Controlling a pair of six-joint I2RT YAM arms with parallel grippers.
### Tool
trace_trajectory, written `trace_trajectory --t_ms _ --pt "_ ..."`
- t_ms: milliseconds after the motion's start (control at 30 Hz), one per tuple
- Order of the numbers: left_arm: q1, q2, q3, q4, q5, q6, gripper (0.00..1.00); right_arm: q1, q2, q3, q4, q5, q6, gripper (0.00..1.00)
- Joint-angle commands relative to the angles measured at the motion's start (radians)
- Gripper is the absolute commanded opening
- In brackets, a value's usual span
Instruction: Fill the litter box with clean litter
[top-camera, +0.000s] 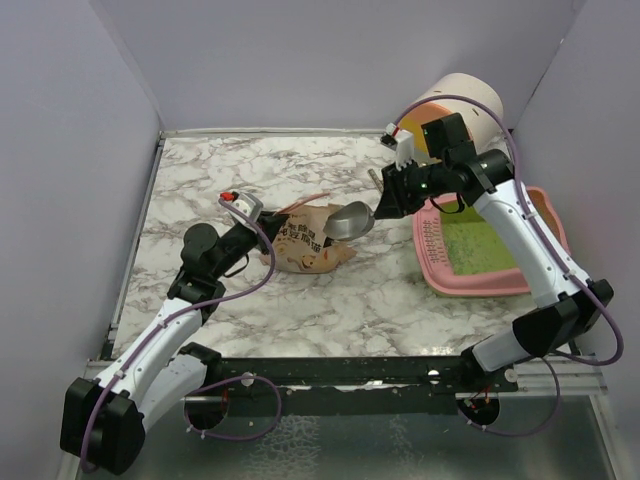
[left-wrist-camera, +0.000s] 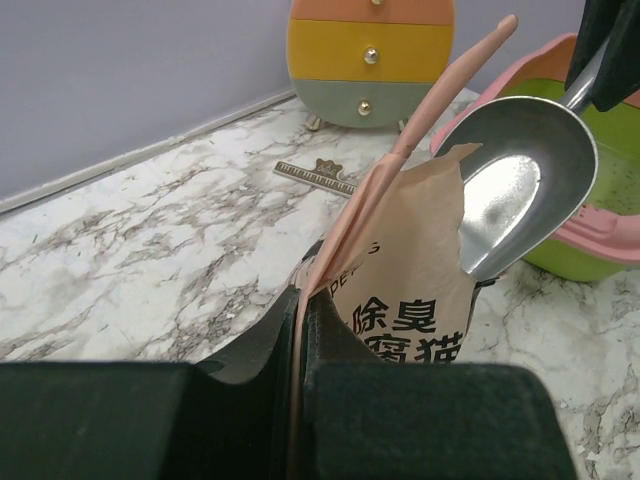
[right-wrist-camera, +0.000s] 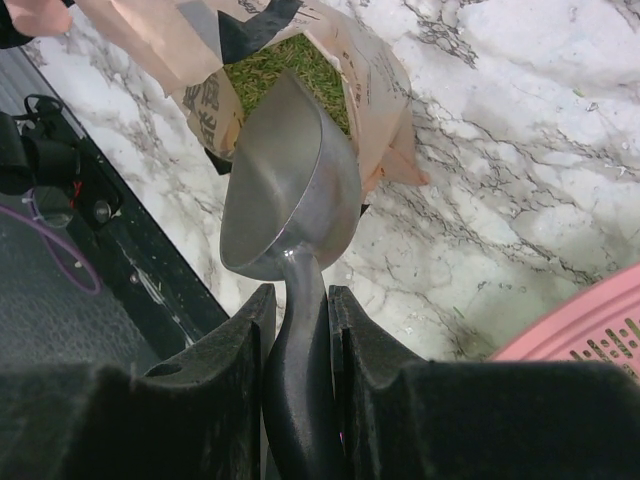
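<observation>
Beside litter box (top-camera: 470, 283) | right hand (right-wrist-camera: 298, 305) grips scoop (right-wrist-camera: 290, 180) | left hand (left-wrist-camera: 300, 310) pinches bag (left-wrist-camera: 410, 260)

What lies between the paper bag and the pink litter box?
The silver scoop, held by the right tool, above bare marble table; the top view shows it.
</observation>
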Motion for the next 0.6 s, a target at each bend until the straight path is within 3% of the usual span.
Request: trace_trajectory --t_ms 0,200,567 --pt "0.009 -0.029 0.036 0.135 0.041 -0.031 0.00 0.027 0.026 0.001 0.034 0.028 -0.005 0.01" --pt "0.012 -0.014 0.039 0.137 0.056 -0.035 0.00 0.108 0.155 0.065 0.014 0.126 0.017 0.01" --pt "0.028 0.005 0.064 0.113 0.089 -0.034 0.00 0.141 0.338 0.338 -0.107 0.303 0.027 0.01"
